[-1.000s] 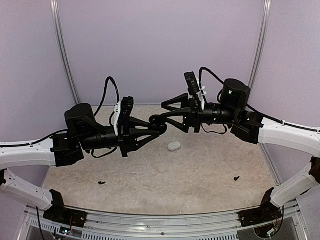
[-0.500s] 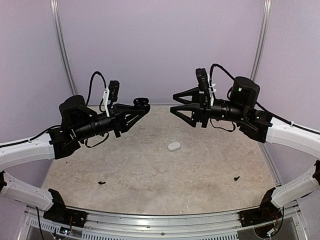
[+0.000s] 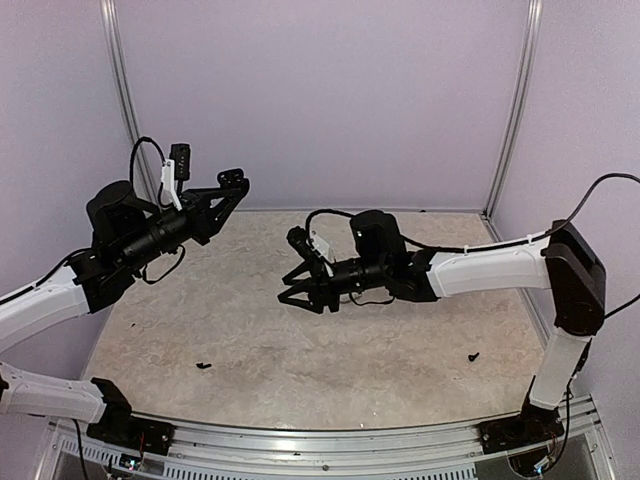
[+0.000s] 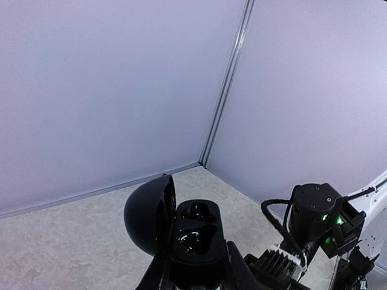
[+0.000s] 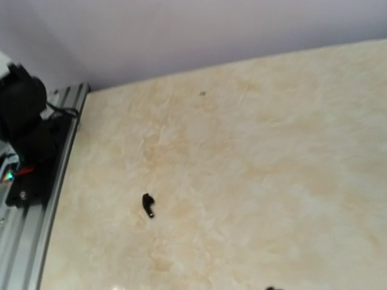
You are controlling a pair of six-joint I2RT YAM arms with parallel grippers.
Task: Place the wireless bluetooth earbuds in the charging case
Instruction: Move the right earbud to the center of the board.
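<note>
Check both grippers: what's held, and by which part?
The left gripper is shut on the open black charging case, clamping its lower body from both sides. The right gripper is open, nothing visible between its jaws.

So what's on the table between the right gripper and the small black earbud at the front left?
Nothing: the top view shows bare tabletop between the right gripper and the earbud.
</note>
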